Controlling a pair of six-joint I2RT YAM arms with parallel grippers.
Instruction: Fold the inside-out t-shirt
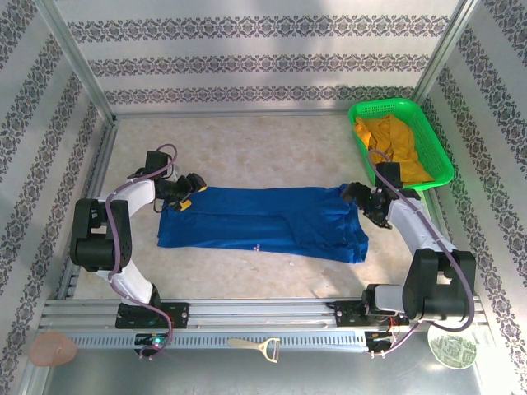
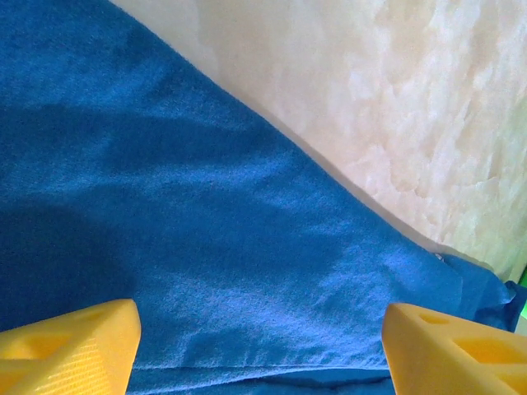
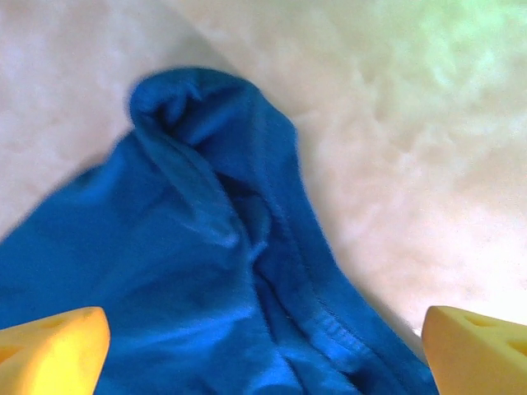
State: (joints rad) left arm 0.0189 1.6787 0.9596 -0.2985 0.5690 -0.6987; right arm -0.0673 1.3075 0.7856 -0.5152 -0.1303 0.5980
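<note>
The inside-out t-shirt lies flat on the table as a long royal-blue band running left to right, with a small white mark near its front edge. My left gripper is at the shirt's far left corner. In the left wrist view its yellow fingers stand wide apart over smooth blue cloth, open and holding nothing. My right gripper is at the far right corner. Its yellow fingers are spread open over a bunched, hemmed fold of the shirt.
A green basket holding a mustard-yellow garment stands at the back right, close behind the right arm. A bottle opener lies on the front rail, with a pink object at the left and a round dish at the right. Bare tabletop lies behind the shirt.
</note>
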